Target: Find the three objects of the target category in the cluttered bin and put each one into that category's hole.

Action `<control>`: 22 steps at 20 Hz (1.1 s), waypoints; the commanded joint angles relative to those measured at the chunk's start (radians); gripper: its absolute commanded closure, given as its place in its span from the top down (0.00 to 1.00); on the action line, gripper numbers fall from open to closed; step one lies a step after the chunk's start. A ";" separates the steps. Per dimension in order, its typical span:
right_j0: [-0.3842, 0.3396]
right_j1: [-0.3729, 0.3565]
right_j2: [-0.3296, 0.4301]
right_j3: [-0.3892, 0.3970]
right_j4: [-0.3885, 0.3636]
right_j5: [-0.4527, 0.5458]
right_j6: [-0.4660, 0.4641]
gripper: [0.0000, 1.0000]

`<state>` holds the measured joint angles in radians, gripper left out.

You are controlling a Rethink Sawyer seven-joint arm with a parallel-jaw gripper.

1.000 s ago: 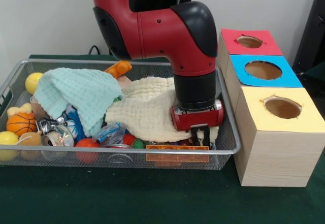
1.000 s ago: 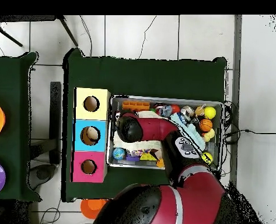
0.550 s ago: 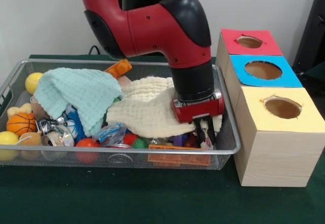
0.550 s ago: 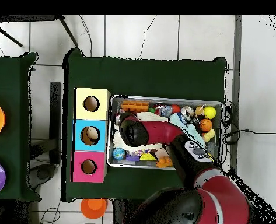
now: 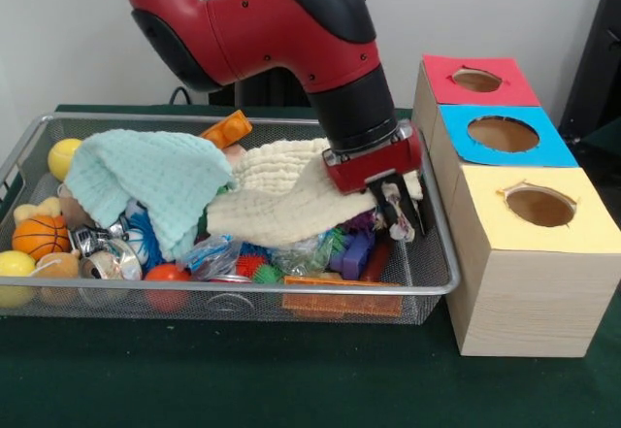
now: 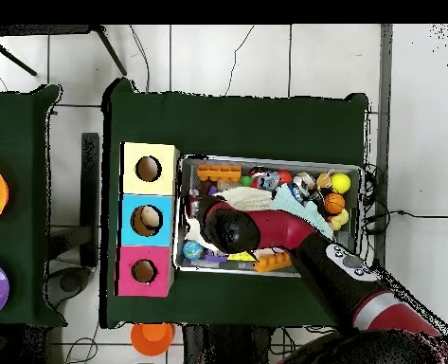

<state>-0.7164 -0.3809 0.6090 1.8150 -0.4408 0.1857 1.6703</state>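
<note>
A wire bin (image 5: pixel 243 290) holds a jumble of toys under two cloths. My gripper (image 5: pixel 398 216) hangs over the bin's right end, shut on a small white-and-pink object; the cream cloth (image 5: pixel 277 200) is lifted off the pile and drapes leftward. Beneath the raised edge show a purple block (image 5: pixel 355 250), a green spiky toy (image 5: pixel 262 274) and a flat orange piece (image 5: pixel 340 282). A mint cloth (image 5: pixel 146 181) covers the left middle. In the overhead view my arm hides the gripper, and only part of the cream cloth (image 6: pixel 246 199) shows.
Red (image 5: pixel 477 80), blue (image 5: pixel 503 134) and yellow (image 5: pixel 539 205) boxes with holes stand right of the bin. A basketball (image 5: pixel 39 237), yellow ball (image 5: pixel 64 156), red ball (image 5: pixel 167 274) and orange toy (image 5: pixel 226 130) lie in the bin. An orange bowl (image 6: pixel 152 336) sits off the table.
My gripper has risen from the bin's front right and moved slightly right, pushing the cream cloth's corner up and uncovering the purple block and green toy.
</note>
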 commanded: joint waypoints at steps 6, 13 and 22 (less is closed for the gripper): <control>-0.088 -0.031 0.177 0.177 -0.092 0.229 -0.177 0.00; -0.187 -0.059 0.307 0.241 -0.076 0.254 -0.187 0.00; -0.164 -0.066 0.338 0.236 -0.127 0.154 -0.108 0.00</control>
<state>-0.9107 -0.4429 0.8627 2.0420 -0.4802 0.3183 1.6703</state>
